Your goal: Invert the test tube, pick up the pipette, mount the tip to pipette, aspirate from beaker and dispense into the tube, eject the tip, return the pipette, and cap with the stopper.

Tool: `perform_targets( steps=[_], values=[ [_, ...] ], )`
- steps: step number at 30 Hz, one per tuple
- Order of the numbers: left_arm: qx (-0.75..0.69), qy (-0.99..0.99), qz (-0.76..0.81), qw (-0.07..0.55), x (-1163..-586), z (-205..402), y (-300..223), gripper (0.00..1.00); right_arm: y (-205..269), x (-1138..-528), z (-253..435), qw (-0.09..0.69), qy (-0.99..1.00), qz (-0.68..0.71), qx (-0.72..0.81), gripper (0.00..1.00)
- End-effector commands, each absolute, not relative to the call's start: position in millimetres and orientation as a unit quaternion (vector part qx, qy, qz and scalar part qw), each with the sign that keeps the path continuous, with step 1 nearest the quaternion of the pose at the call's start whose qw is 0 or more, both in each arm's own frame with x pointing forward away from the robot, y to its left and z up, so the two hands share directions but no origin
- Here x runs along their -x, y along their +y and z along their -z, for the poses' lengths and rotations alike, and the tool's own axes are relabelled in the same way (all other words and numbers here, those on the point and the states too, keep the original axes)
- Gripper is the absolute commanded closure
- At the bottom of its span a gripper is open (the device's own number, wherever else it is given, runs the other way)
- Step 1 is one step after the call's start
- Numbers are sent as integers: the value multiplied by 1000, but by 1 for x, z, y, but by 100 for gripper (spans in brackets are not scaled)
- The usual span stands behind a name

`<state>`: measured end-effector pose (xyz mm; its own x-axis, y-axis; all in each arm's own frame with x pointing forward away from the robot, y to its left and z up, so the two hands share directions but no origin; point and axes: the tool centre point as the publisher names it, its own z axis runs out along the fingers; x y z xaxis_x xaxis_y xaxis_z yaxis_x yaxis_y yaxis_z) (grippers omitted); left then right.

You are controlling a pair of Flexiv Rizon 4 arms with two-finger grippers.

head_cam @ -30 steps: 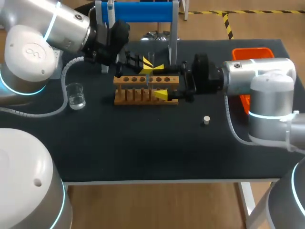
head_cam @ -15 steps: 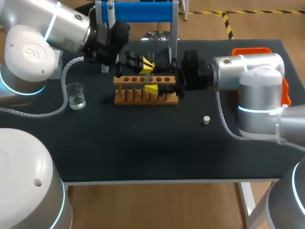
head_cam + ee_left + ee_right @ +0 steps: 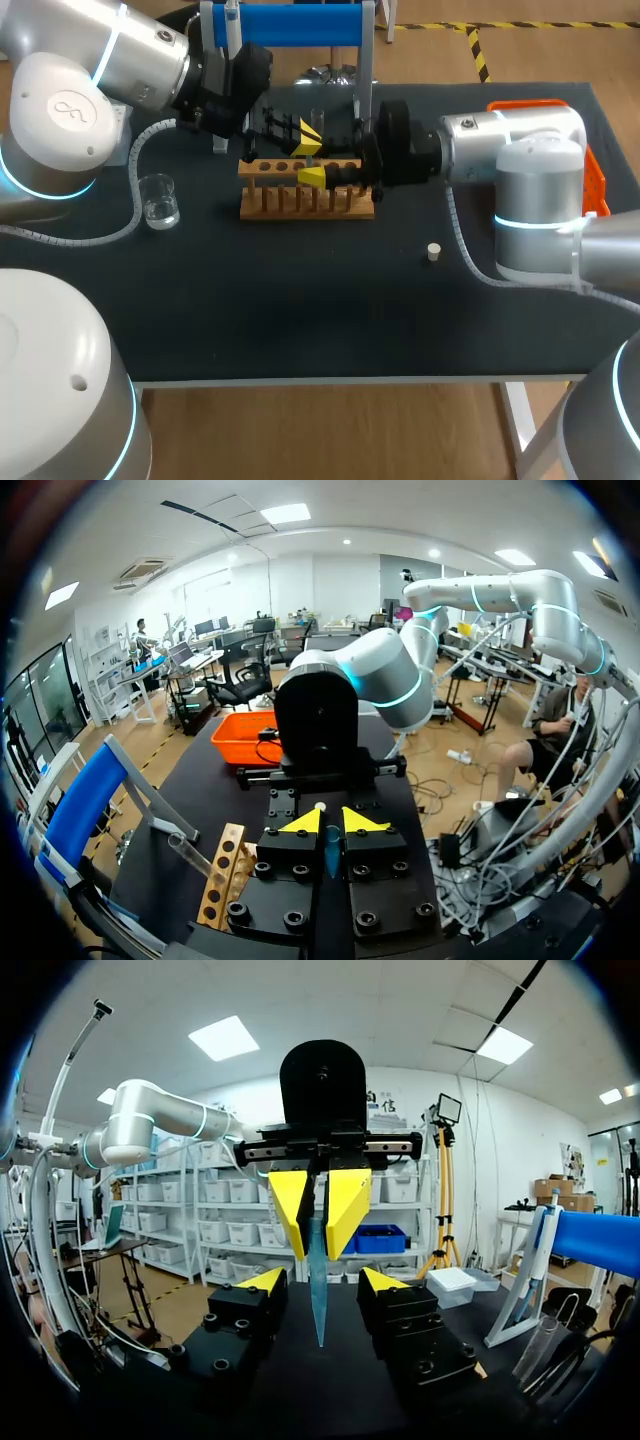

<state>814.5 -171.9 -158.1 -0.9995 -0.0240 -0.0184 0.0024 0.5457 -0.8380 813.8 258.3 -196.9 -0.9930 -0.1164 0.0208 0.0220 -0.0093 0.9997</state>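
My left gripper [image 3: 308,135] hangs high above the table, shut on a thin bluish test tube [image 3: 318,1290] that points down from its yellow fingers [image 3: 345,1205]. In the left wrist view the tube [image 3: 328,852] sits clamped between the tips of that gripper [image 3: 322,822]. My right gripper [image 3: 322,1282] faces it from the right, one finger on each side of the tube's lower part, with a gap on both sides, so it is open. In the head view the right gripper [image 3: 312,162] is over the rack's middle. The white stopper [image 3: 433,251] lies right of the rack.
A glass beaker [image 3: 158,200] with clear liquid stands left of the rack. The blue pipette stand [image 3: 290,25], with the pipette [image 3: 232,22] hanging on it, is at the back. An orange bin [image 3: 545,108] sits at the back right, behind my right arm.
My right gripper has moved left along the rack up to the held tube, and its fingers have drawn closer together around it. The left arm has kept still.
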Motion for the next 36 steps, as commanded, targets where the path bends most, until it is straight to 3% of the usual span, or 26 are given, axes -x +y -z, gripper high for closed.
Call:
perform_targets(
  steps=[1,6,8,10,12,19,20,21,26,36],
  values=[
    [6,880,476,14,-815,158,-172,100,257,-814,196,50,-701,710,-36,56],
    [6,880,476,14,-815,158,-172,100,256,-813,194,52,-700,711,-39,58],
    [6,880,476,14,-815,158,-172,100,256,-812,194,53,-700,711,-40,63],
    [6,880,476,14,-815,158,-172,100,256,-812,193,54,-700,711,-41,76],
    [6,880,476,14,-815,158,-172,100,255,-811,193,54,-700,711,-42,100],
    [6,880,476,14,-815,158,-172,100,256,-810,194,55,-701,710,-45,100],
    [6,880,476,14,-815,158,-172,92,256,-810,194,55,-701,710,-45,100],
    [6,880,476,14,-815,158,-172,0,256,-810,194,55,-701,710,-45,100],
    [6,880,476,14,-815,158,-172,0,244,-809,196,54,-702,709,-46,100],
    [6,880,476,14,-815,158,-172,0,176,-803,213,51,-712,699,-40,100]
  ],
)
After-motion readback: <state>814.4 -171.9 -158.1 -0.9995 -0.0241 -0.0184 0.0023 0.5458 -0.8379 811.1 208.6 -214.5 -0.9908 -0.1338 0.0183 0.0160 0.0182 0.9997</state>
